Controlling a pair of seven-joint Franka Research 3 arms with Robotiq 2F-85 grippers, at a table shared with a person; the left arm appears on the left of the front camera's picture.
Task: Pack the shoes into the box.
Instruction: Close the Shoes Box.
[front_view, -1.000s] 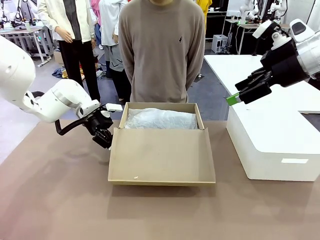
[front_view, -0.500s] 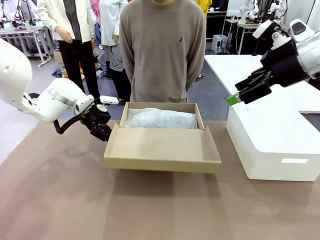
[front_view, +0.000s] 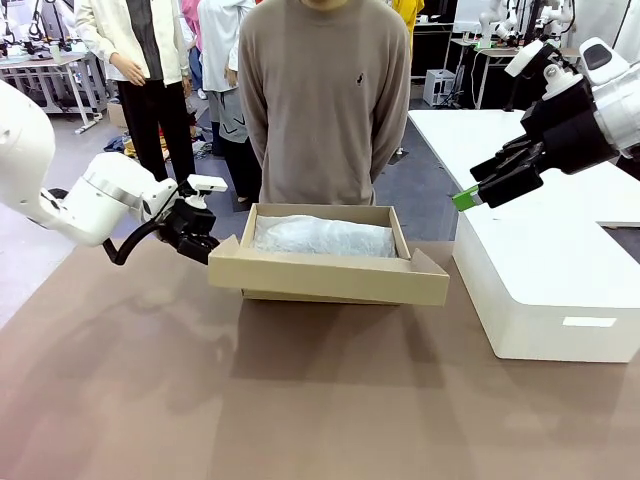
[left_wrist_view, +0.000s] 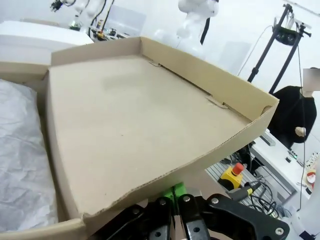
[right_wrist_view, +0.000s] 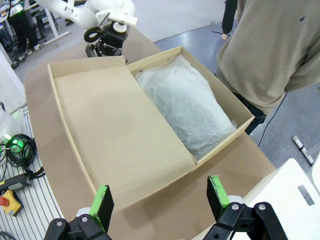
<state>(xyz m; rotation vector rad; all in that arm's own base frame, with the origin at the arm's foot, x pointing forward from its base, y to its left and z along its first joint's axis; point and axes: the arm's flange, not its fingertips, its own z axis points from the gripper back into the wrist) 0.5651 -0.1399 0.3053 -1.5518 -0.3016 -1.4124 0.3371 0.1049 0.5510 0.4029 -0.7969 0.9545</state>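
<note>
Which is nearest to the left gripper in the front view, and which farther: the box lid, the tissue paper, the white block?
1. The box lid: its left edge is at the left gripper.
2. The tissue paper: inside the box, mid-table.
3. The white block: far right of the table.

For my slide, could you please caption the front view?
Left gripper lifts the box lid while a person watches.

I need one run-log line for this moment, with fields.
left gripper: shut on lid, lid raised off table | right gripper: open, above | box: open, tissue paper inside
</note>
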